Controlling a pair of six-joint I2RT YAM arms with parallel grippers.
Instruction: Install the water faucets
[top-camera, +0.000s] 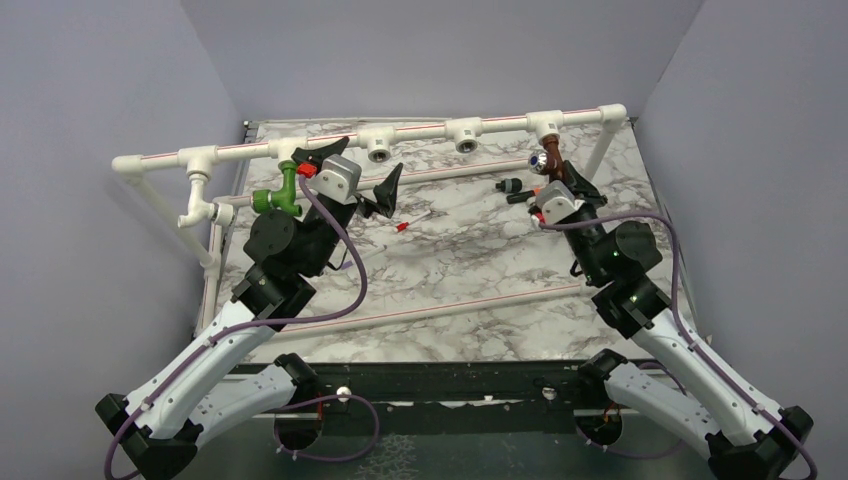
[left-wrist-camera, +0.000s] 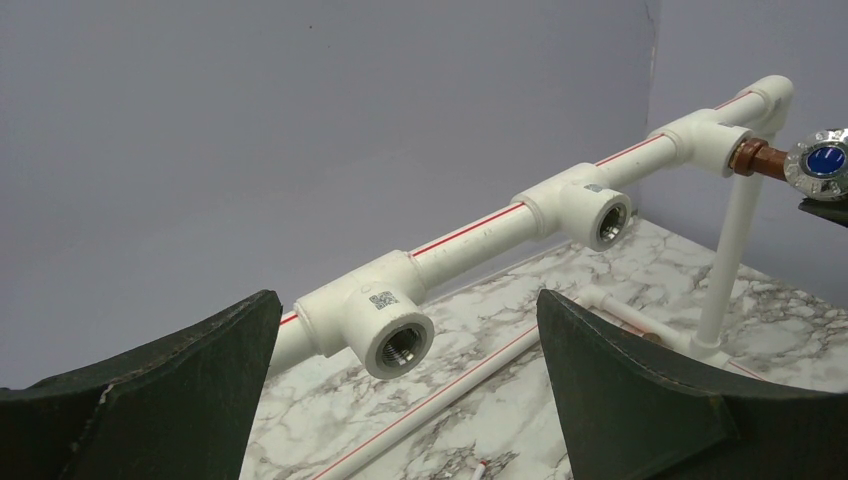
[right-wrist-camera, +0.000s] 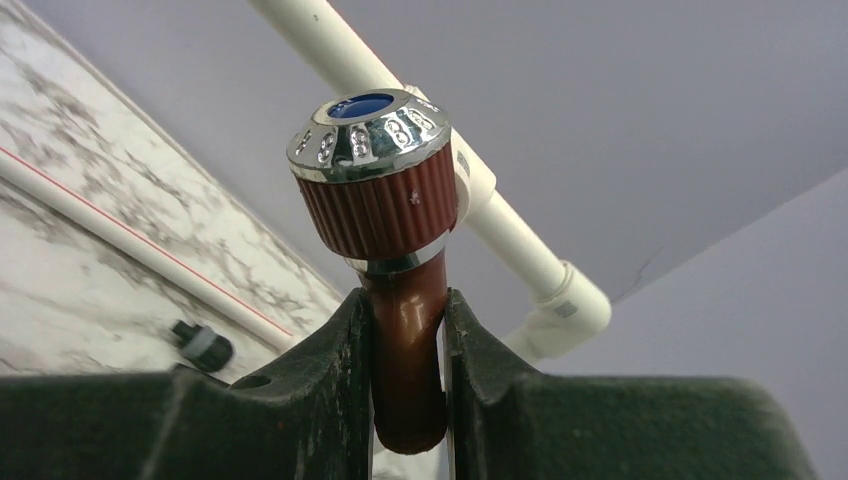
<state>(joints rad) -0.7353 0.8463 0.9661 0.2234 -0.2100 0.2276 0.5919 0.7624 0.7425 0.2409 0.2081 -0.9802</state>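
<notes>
**Right arm clamps the copper tap at the end fitting**

Black fingers (right-wrist-camera: 300, 400) of the right gripper (right-wrist-camera: 408, 310) fill the bottom of the right wrist view, pressed from both sides onto the bent spout of the copper-coloured faucet (right-wrist-camera: 375, 190). The grip is narrow and firm, probably so the spout can serve as a lever for turning the threads home.

This faucet sits at the right end of the white top rail (top-camera: 420, 130). Its stem enters the rail's last T-fitting (left-wrist-camera: 700, 140). Its long axis runs out of that socket, away from the rail toward the arms' side, and the spout then bends into the jaws. The chrome knob with its blue cap faces along the rail toward the left arm rather than straight up, so I judge it not yet squared. How deep the thread has gone cannot be told.

The green faucet (top-camera: 278, 195) hangs just below the rail's left part and appears seated in a fitting there, its body sloping down and away from the rail.

Between the two faucets, two sockets (top-camera: 378, 152) on the rail stand bare. The left gripper (top-camera: 363, 167) hovers in front of the rail near them, jaws spread wide and holding nothing.

A small black piece (right-wrist-camera: 203, 345) lies on the table below the rail.
</notes>
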